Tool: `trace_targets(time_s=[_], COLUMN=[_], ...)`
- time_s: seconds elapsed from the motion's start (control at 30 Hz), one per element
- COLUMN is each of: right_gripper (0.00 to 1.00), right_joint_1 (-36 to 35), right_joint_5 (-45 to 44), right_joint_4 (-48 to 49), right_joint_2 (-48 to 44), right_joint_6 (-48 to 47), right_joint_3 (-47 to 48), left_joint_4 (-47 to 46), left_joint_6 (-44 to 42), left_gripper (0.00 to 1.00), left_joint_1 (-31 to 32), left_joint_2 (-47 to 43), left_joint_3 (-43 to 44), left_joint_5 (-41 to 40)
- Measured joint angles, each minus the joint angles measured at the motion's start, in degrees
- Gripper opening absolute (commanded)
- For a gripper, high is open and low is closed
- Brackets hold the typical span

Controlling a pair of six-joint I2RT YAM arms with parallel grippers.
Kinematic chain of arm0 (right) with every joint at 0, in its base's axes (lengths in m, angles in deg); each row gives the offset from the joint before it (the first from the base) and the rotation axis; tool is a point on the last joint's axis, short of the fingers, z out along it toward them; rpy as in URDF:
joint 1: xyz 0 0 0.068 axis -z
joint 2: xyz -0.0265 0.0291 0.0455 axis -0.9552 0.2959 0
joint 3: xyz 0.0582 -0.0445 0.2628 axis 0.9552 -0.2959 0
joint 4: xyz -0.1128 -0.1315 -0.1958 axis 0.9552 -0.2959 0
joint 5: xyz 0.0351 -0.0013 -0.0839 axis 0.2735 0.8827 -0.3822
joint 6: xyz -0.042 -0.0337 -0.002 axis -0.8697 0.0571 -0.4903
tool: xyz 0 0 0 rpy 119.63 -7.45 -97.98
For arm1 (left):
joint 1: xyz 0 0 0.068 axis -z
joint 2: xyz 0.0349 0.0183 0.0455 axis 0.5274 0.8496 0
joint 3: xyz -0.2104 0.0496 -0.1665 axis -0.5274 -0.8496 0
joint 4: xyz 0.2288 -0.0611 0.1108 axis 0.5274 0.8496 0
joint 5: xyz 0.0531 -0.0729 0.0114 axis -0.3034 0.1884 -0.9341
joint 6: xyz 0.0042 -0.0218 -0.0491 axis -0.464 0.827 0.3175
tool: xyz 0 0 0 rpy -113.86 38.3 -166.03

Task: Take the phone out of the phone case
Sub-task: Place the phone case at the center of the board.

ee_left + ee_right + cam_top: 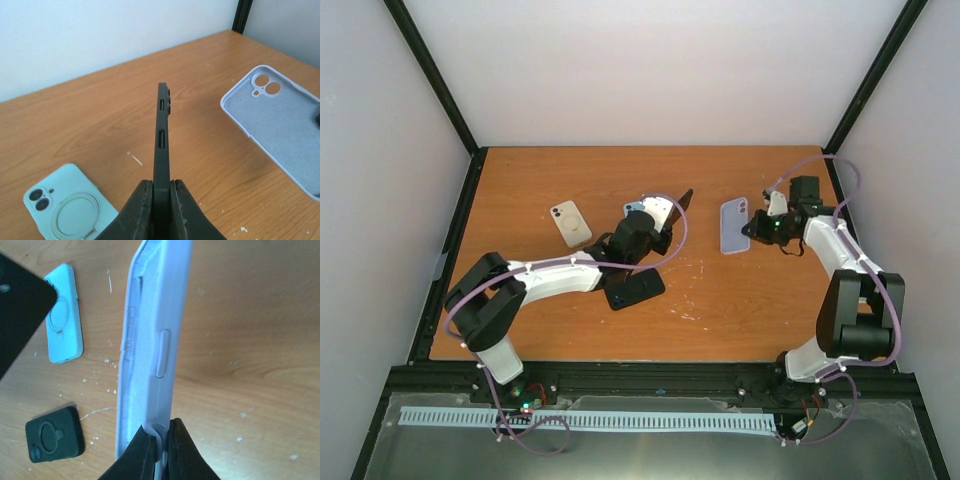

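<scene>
Walls [660, 70] white | table [720, 315] orange wood, white-specked | black posts [430, 70] | lilac case [734, 226] gripped

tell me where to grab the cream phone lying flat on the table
Probably from straight above, pinching the cream phone across its two long edges near mid-length. It lies flat and back up on the table, so only those thin side edges offer a hold, and the short way across is the easier width to span.
</scene>
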Motion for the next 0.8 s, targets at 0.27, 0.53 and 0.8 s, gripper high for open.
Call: trace_targets(time_s=[0.27, 0.53, 0.8], right_gripper=[0.03, 0.03, 0.03], right_joint_1=[14.86, 24.09, 24.74], right_joint_5=[8.72, 12.68, 14.36], right_joint_4=[-1.40, -11.65, -24.35], right_joint_2=[8.63, 28.55, 43.63], right_joint_6=[-16.52, -28.87, -35.01], right_joint_3=[11.61, 35.01, 46.56], left_joint_4=[-0.15, 0.46, 0.20], left_joint_6=[-2.78, -3.74, -4.61], left_gripper=[0.00, 0.00, 0.00], left_joint_1=[0.98, 4.33, 6.01], left_joint_2=[-3.39, -3.39, -3.39], left_joint_3=[-2.08, -3.91, -3.91], left_joint_5=[-2.93, -5.64, -6.71])
